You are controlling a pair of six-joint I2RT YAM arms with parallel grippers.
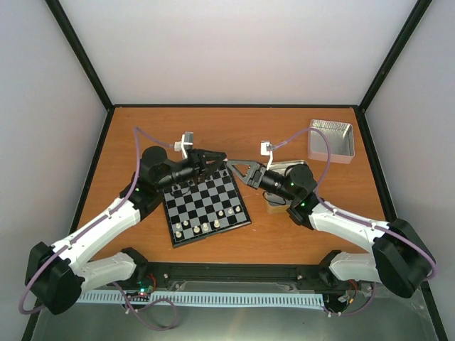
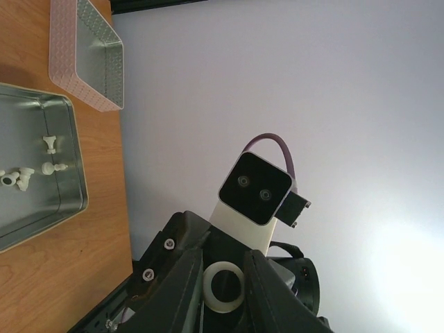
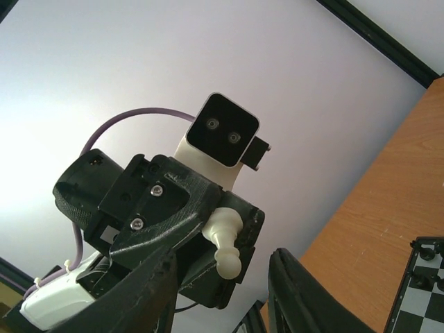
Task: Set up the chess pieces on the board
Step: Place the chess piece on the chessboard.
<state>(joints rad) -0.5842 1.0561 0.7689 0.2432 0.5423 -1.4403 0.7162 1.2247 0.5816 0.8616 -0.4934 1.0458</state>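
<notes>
Handover looks the purpose here: the left gripper [image 1: 219,158] is clenched on a white pawn [image 3: 225,239], held out sideways above the far edge of the board [image 1: 206,202], while the right gripper [image 1: 239,172] stands spread open close by, probably to take it for upright placing.

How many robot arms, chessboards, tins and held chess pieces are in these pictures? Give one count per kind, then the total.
Robot arms: 2
Chessboard: 1
Tins: 2
White pawn in the left fingers: 1
Total: 6
</notes>
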